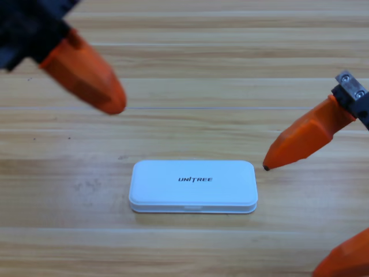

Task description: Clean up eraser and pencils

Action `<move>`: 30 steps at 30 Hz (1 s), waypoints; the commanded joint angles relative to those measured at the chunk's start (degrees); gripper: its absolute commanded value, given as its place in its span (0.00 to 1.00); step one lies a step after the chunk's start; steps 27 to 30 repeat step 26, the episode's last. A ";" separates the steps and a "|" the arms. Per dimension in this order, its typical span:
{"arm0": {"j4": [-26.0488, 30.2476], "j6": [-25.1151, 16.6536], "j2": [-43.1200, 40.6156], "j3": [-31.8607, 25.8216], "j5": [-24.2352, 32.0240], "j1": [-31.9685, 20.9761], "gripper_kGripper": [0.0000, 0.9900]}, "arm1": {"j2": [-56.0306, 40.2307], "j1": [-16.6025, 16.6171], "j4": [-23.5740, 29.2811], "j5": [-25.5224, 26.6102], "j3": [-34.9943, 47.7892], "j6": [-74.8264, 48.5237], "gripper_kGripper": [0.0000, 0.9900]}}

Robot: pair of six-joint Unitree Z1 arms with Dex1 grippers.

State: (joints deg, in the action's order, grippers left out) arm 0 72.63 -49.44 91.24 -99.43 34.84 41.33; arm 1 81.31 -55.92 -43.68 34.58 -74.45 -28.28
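Bright, even light across the wooden worktop (190, 69), seemingly from overhead. Only a thin soft shadow under the front edge of the closed white case (193, 186); mild sheen on its lid, no harsh glare, printed logo crisp. Up and left of the case, left pincer (86, 72) large and blurred, out of focus. Right of the case, right pincer (305, 135) somewhat sharper, softly lit.

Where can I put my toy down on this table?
Bare wood lies in front of the closed white rectangular case, to its left, and behind it between the tools. It is crowded by the case's right end, beside the right tool. The left tool waits upper left.
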 commanded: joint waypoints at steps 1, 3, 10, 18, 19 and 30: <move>0.23 4.97 -1.15 4.86 2.43 3.40 0.00 | 1.57 -1.12 1.66 0.22 1.85 0.42 1.00; 0.15 4.97 -1.15 6.80 2.96 3.40 0.41 | 1.57 -1.12 1.66 0.22 1.85 0.50 1.00; -1.96 5.41 -1.24 12.16 3.48 3.32 1.00 | 1.57 -1.12 1.66 0.22 1.94 0.50 1.00; -4.34 5.49 -2.21 13.30 3.13 3.32 1.00 | 1.66 -1.12 1.75 0.22 2.02 0.50 1.00; -4.60 5.58 -2.12 13.65 3.13 3.32 1.00 | 1.75 -1.12 1.75 0.22 2.02 0.50 1.00; -7.68 6.11 -1.94 16.73 2.08 3.32 1.00 | 1.75 -1.12 1.75 0.22 2.02 0.59 1.00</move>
